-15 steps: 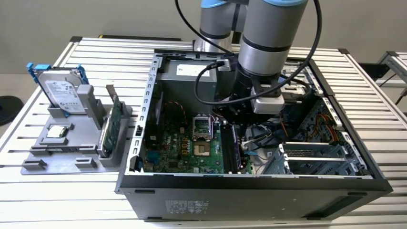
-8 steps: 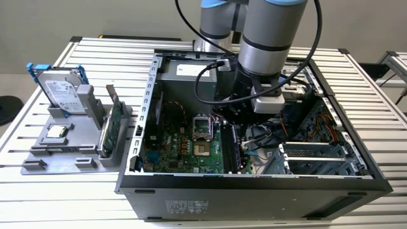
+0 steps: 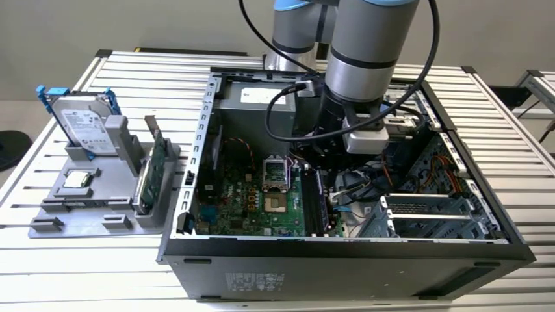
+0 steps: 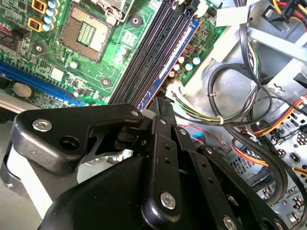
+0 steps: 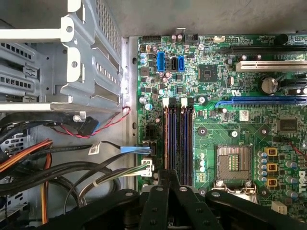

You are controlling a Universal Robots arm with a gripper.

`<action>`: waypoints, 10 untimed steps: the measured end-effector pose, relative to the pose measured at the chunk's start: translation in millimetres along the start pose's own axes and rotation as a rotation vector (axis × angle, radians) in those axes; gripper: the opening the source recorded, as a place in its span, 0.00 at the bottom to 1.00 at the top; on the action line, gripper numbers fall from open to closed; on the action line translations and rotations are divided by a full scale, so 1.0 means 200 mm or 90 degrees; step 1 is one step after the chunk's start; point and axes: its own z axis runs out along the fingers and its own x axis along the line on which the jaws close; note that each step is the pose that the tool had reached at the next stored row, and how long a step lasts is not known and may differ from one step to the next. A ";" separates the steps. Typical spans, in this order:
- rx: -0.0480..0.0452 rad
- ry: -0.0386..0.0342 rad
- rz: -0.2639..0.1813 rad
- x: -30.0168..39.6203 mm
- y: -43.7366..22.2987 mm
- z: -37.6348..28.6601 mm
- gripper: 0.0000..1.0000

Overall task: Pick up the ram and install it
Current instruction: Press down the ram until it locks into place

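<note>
I have the gripper point(image 5: 169, 176) low inside the computer case point(image 3: 201, 130), at the end of the memory slots point(image 5: 178, 143) along the motherboard's point(image 5: 240, 139) edge. The gripper is closed, but I can't tell whether the ram is carried or seated.

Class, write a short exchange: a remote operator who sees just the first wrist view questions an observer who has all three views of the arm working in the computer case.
Operator: My gripper is at the end of the memory slots. How does the arm come in?
Observer: The arm reaches down from above into the open case.
Operator: What is outside the case?
Observer: On the exterior view's left, a grey holder carries a hard drive standing upright.
</note>
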 end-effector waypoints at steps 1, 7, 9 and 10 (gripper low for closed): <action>-0.0007 0.0001 0.000 0.000 0.000 -0.001 0.00; -0.0018 0.0000 0.000 0.000 0.000 -0.001 0.00; -0.0018 0.0000 0.000 0.000 0.000 -0.001 0.00; -0.0018 0.0000 0.000 0.000 0.000 -0.001 0.00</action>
